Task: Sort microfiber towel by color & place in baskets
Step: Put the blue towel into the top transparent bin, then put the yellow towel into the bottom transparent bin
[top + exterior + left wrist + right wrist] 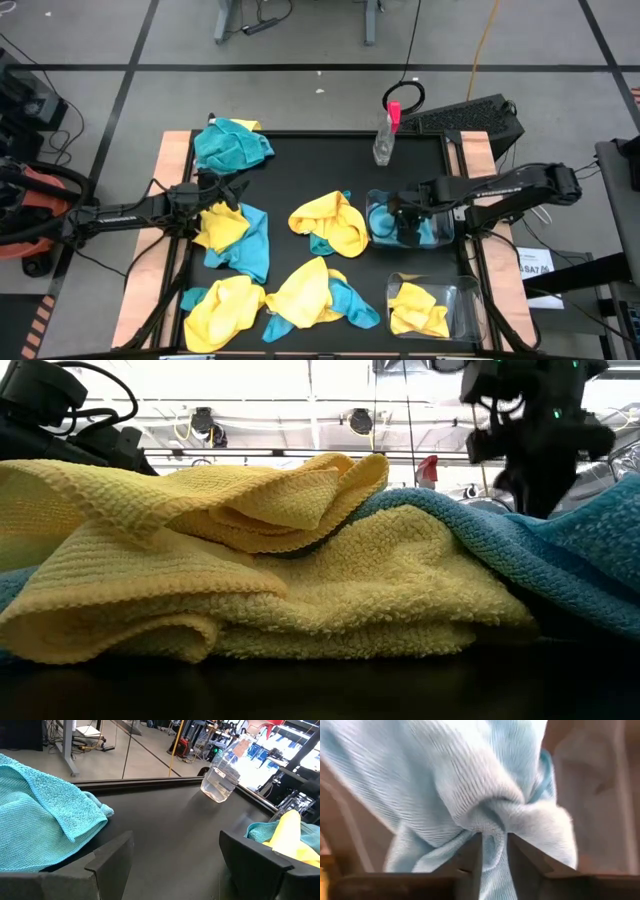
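Towel, blue, is pinched in the right pincer, its two fingers clamped on a bunched fold of the cloth. In the high view that pincer sits over the far basket at the counter's right side, with blue cloth showing inside the tub. The near basket lies just nearer on the same side and holds a yellow towel.

More towels lie loose across the dark counter: a blue one at the far left corner, a yellow-and-blue pair left of centre, a yellow one over blue at the middle, and two yellow-and-blue heaps along the near edge. The low view is filled by a yellow heap with blue cloth to its right.

The left pincer rests near the far left, between the corner blue towel and the pair below it; its fingers stand apart with bare counter between them.

A spray bottle with a pink top stands upright at the far edge, right of centre.
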`<state>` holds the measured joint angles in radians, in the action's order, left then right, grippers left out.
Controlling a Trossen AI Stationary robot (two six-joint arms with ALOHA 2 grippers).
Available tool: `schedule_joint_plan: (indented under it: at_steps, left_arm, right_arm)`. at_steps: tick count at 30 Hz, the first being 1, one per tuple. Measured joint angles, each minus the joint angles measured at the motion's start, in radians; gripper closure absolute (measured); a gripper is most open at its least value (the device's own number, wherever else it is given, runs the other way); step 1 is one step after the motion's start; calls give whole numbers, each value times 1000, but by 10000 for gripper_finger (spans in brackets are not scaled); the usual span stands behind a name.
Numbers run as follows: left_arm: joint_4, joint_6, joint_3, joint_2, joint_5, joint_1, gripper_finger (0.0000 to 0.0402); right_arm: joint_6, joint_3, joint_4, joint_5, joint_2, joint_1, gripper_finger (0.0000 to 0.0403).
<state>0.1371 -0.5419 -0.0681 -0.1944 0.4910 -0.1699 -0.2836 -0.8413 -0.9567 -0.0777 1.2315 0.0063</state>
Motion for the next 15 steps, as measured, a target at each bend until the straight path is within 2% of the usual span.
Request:
schedule_joint_plan:
  at_steps: [9, 12, 15]
  left_arm:
    - [0, 0, 0, 0, 0, 0, 103]
    - [0, 0, 0, 0, 0, 0, 103]
    - [0, 0, 0, 0, 0, 0, 103]
  right_arm:
    - [38, -177, -85, -8, -10, 0, 207]
    - [82, -213, -39, -8, -10, 5, 182]
    - [156, -225, 82, -8, -11, 17, 165]
